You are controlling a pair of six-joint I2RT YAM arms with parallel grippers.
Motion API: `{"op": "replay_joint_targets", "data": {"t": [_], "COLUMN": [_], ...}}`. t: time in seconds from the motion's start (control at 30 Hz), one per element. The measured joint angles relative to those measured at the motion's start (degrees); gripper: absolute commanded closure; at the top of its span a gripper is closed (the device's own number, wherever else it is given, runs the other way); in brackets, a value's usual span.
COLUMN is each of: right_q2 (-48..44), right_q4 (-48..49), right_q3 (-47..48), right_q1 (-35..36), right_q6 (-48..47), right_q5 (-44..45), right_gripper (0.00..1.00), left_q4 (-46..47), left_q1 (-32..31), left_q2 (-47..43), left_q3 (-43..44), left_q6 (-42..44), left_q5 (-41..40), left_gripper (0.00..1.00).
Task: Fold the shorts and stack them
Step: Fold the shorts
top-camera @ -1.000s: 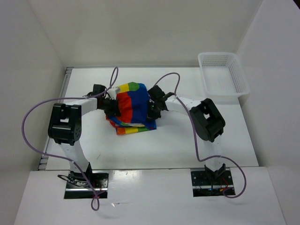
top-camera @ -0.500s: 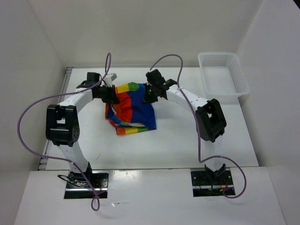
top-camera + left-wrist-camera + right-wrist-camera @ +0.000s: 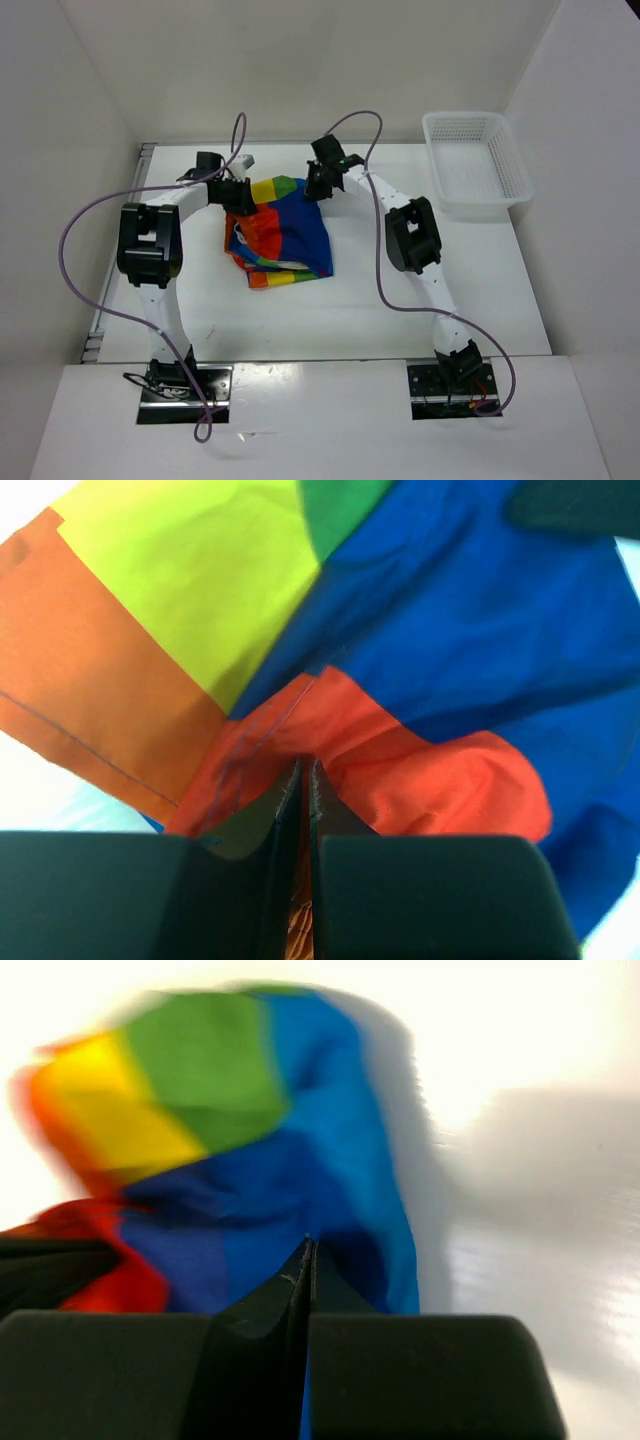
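Note:
The rainbow-striped shorts (image 3: 280,232) lie in the middle of the white table, partly lifted at their far edge. My left gripper (image 3: 238,195) is shut on the shorts' far left edge; in the left wrist view (image 3: 305,765) the jaws pinch red and orange fabric (image 3: 400,770). My right gripper (image 3: 315,190) is shut on the far right edge; in the right wrist view (image 3: 307,1245) the jaws pinch blue fabric (image 3: 300,1180). The white drawstring shows near the shorts' left side.
A white mesh basket (image 3: 476,160) stands at the back right of the table. White walls close in the table at the back and on both sides. Purple cables loop over both arms.
Both grippers have moved toward the back of the table with the shorts' edge in them, pulling the top layer out longer and flatter. Both stay shut on the fabric.

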Motion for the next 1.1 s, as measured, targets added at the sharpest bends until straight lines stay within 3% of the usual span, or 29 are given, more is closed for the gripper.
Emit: {"op": "replay_joint_targets", "data": {"t": [0.13, 0.4, 0.5, 0.53, 0.63, 0.7, 0.87, 1.1], "right_q2": [5.53, 5.46, 3.85, 2.69, -3.13, -7.5, -13.18, -4.48], "right_q4": [-2.8, -4.46, -5.38, -5.57, -5.33, -3.82, 0.74, 2.32], "right_q3": [3.23, 5.97, 6.01, 5.84, 3.21, 0.22, -8.0, -11.15], "right_q1": [-0.04, -0.22, -0.22, -0.2, 0.07, 0.72, 4.81, 7.91], "right_q6": [1.33, 1.44, 1.2, 0.96, 0.09, -0.33, -0.52, 0.13], "right_q5": [0.87, 3.19, 3.34, 3.28, 2.56, 1.05, -3.23, -4.98], "right_gripper": [1.0, 1.0, 1.0, 0.99, 0.98, 0.98, 0.98, 1.0], "left_q4": [0.13, 0.83, 0.76, 0.63, -0.81, -1.31, -1.18, -1.79], "left_q1": [0.0, 0.0, 0.13, 0.13, 0.46, 0.96, 1.9, 2.05], "left_q2": [2.27, 2.73, 2.62, 2.4, 0.48, -1.81, -8.07, -14.14], "left_q3": [1.66, 3.19, 3.21, 3.21, 3.65, 4.13, 4.9, 1.84], "left_q6": [-0.02, 0.0, 0.11, 0.07, 0.07, 0.17, 0.04, 0.09], "left_q5": [-1.68, -2.84, -2.75, -2.73, -2.36, -1.66, -0.83, 0.72], "left_gripper": [0.87, 0.85, 0.69, 0.55, 0.35, 0.31, 0.36, 0.36]}}
